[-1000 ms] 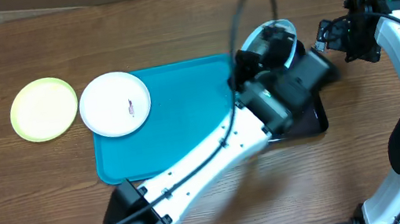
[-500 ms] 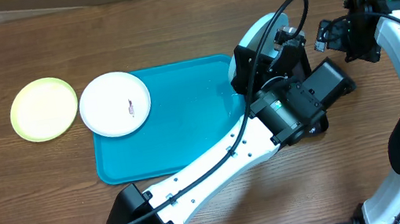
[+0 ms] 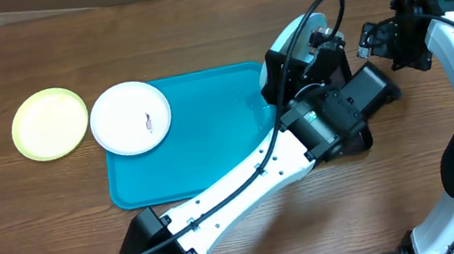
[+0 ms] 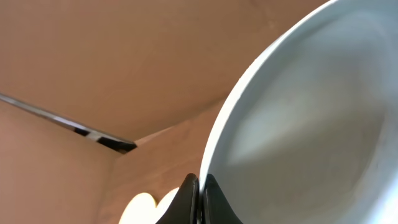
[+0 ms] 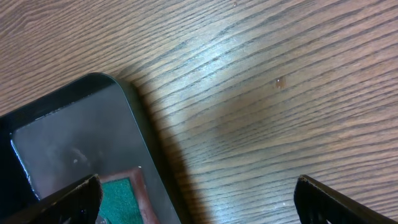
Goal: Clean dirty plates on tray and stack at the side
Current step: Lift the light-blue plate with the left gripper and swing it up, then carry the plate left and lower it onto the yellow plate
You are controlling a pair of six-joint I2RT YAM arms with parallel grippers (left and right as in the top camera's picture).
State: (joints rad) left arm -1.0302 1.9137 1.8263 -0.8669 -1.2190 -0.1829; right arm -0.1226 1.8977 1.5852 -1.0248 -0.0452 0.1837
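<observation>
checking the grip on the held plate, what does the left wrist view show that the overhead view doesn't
Only the left wrist view: the left gripper, jaws shut thin on the rim of the pale blue plate, and no smear on the part of its inside in view.
Only the overhead view: the turquoise tray, the small smear on the white plate at the tray's far left corner, and the right gripper standing apart.
Both: the pale blue plate, tilted up in the left gripper, the white plate and the yellow-green plate.
</observation>
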